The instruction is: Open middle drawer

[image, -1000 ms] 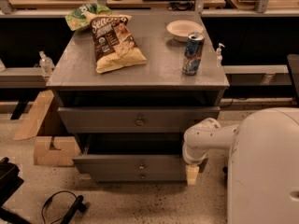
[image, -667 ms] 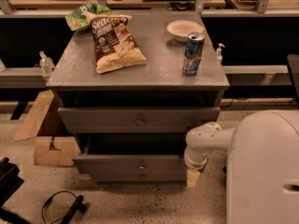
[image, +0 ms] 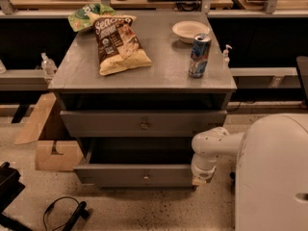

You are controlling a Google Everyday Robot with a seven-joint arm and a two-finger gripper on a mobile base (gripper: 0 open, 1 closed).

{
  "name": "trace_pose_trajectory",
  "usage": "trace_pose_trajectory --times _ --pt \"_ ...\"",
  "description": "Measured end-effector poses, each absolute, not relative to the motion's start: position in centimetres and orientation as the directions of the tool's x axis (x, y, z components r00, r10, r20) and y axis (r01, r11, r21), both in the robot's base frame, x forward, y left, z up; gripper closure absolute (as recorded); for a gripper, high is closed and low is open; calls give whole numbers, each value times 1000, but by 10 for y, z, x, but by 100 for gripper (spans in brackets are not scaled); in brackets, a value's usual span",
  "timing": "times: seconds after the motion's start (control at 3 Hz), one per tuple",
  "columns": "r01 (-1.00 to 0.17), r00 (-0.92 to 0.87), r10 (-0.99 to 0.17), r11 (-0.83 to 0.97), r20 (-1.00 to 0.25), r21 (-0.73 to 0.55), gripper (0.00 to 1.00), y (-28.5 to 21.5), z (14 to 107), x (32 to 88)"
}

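1. Cabinet: a grey cabinet carries a tabletop (image: 163,76). A dark gap lies directly under the tabletop.
2. Middle drawer (image: 96,124): its flat grey front sits below that gap, at the centre of the cabinet face. Its round knob (image: 144,125) is at mid-panel. Nothing touches the knob or the front.
3. Lower drawer (image: 110,175): located at 6 o'clock from the middle drawer and pulled out toward the camera, with a dark opening showing above its front.
4. Gripper (image: 201,180): hangs from the white arm (image: 211,146) at 4 o'clock from the middle drawer's knob, just beside the right end of the lower drawer's front. Contact with that front cannot be confirmed. The gripper holds nothing visible; how far it is open cannot be told.
5. Tabletop load:
   - chip bag (image: 118,44) at 10 o'clock, lying flat;
   - green bag (image: 86,17) at 11 o'clock, partly under the chip bag;
   - bowl (image: 190,30) at 1 o'clock;
   - can (image: 199,55) at 3 o'clock, upright, near the bowl.
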State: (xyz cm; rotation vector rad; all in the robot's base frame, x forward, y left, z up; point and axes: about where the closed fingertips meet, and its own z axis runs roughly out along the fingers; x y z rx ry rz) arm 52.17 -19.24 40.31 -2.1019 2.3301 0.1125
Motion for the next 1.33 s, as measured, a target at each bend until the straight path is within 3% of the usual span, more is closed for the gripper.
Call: trace_pose_trajectory --times 0.33,1.33 --pt "-993 -104 -993 101 -49 52 96 -192 404 522" --pt "-993 -104 -993 101 -49 52 100 -192 404 522"
